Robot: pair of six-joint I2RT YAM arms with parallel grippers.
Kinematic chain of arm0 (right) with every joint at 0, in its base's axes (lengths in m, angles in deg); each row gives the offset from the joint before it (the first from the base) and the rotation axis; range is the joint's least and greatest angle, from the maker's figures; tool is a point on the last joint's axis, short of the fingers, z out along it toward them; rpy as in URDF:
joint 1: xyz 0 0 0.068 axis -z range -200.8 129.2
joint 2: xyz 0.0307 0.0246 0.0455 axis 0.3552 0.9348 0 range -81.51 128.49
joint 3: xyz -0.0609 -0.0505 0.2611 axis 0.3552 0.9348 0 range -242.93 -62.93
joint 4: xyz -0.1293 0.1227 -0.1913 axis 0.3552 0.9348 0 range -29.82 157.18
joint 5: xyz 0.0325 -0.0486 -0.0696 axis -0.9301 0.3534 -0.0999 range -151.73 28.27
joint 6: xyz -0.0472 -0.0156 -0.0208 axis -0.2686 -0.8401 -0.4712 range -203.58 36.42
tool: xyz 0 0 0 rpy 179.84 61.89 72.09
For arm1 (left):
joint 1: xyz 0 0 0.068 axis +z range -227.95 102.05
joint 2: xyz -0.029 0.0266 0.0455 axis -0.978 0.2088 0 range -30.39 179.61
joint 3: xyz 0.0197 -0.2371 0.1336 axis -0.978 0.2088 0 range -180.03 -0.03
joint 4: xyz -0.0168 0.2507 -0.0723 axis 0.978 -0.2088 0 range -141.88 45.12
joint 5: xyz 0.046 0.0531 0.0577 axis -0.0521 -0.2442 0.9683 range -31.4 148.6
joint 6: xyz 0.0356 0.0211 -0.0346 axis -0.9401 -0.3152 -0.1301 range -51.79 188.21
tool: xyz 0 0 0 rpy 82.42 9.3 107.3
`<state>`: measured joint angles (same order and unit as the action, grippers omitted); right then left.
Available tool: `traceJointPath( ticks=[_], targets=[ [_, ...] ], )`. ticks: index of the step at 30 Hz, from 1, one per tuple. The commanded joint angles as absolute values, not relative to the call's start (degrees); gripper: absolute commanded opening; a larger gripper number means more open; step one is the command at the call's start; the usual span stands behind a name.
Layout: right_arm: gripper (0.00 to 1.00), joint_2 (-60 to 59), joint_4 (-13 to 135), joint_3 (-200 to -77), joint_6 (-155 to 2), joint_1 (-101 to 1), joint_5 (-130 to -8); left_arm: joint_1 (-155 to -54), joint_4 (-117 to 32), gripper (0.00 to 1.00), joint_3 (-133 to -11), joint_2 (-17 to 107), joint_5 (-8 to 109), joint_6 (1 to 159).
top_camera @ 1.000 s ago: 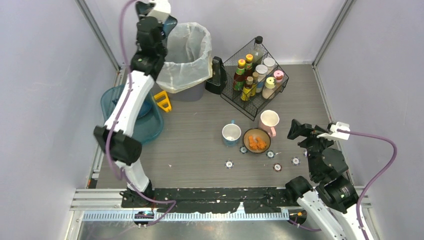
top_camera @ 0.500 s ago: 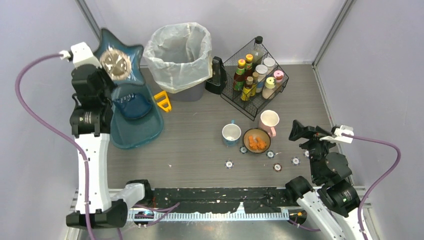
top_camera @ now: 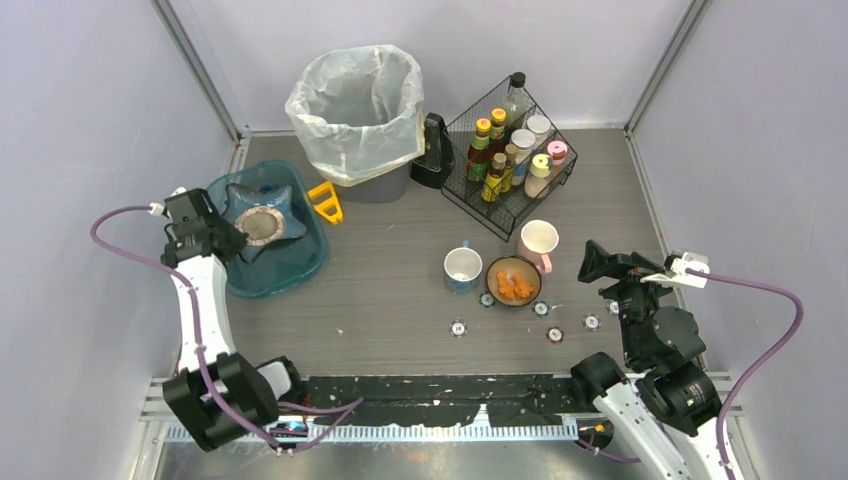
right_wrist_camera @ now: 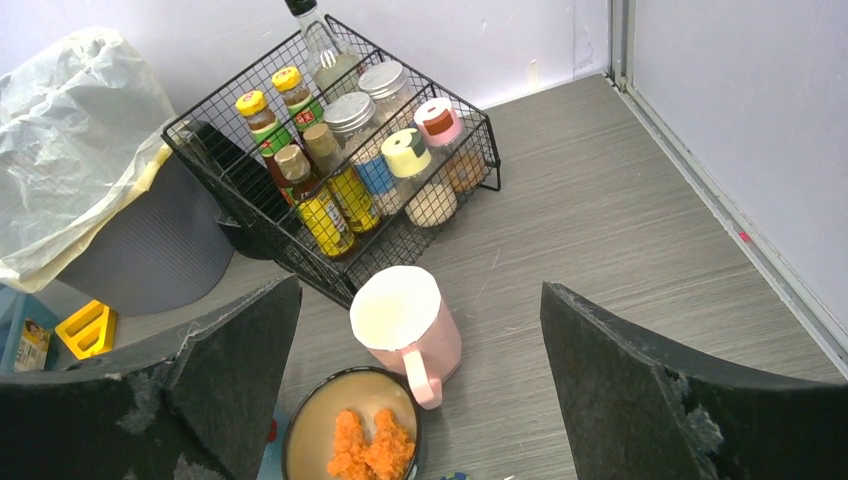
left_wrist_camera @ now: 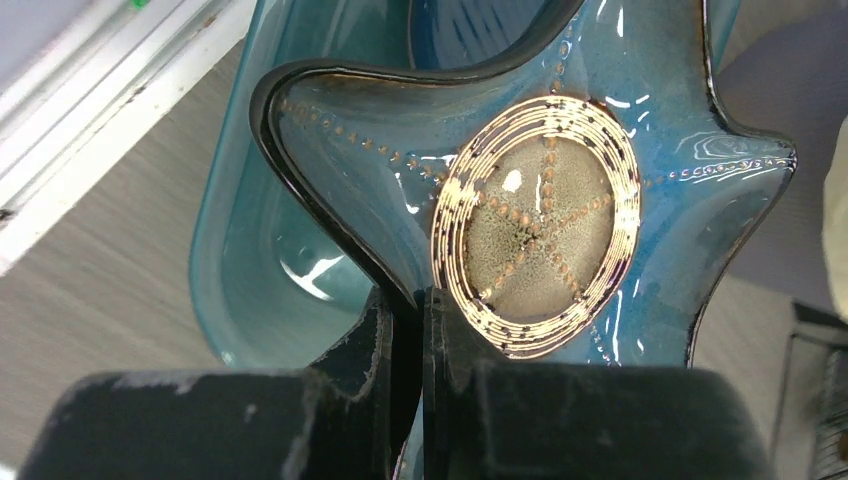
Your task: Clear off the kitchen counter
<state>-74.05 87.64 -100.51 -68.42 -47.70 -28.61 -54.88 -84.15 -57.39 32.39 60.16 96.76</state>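
The kitchen counter [top_camera: 380,300] is dark grey wood-grain. My left gripper [top_camera: 225,240] is shut on the edge of a blue star-shaped plate [top_camera: 262,225], held low in the teal tub [top_camera: 300,272]. In the left wrist view the fingers [left_wrist_camera: 375,330] pinch the plate [left_wrist_camera: 540,220] between two of its points. My right gripper [top_camera: 600,262] is open and empty, just right of a pink mug [top_camera: 538,243]. In the right wrist view the mug [right_wrist_camera: 405,320] and a bowl of orange food [right_wrist_camera: 350,430] lie between the open jaws [right_wrist_camera: 418,290].
A lined bin [top_camera: 355,110], a black object [top_camera: 432,150] and a wire rack of bottles [top_camera: 510,155] stand at the back. A blue-white mug [top_camera: 462,268], the bowl [top_camera: 514,281] and several small round chips [top_camera: 457,327] sit mid-counter. A yellow item [top_camera: 325,202] lies by the tub.
My left arm has swung the star plate from up by the bin, out to the left, then down into the teal tub. The right arm has barely moved.
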Motion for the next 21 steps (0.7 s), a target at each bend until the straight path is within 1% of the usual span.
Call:
traceJointPath(
  ticks=[1,9,15,21],
  targets=[
    [0.95,-74.36,86.1,-100.54,-68.24,-47.63,-28.44,-51.02,-66.51,0.0,-60.27,37.05,49.85,105.04],
    [0.95,-73.66,86.02,-100.56,-68.36,-47.57,-28.34,-50.96,-62.73,0.0,-65.27,48.88,54.59,105.39],
    [0.95,-73.47,86.02,-100.55,-68.54,-47.6,-28.08,-50.97,-61.02,0.01,-68.94,57.56,53.64,105.33],
    [0.95,-73.13,86.08,-100.49,-68.66,-47.61,-28.01,-50.97,-58.77,0.03,-70.93,63.13,51.98,105.1]
  ],
)
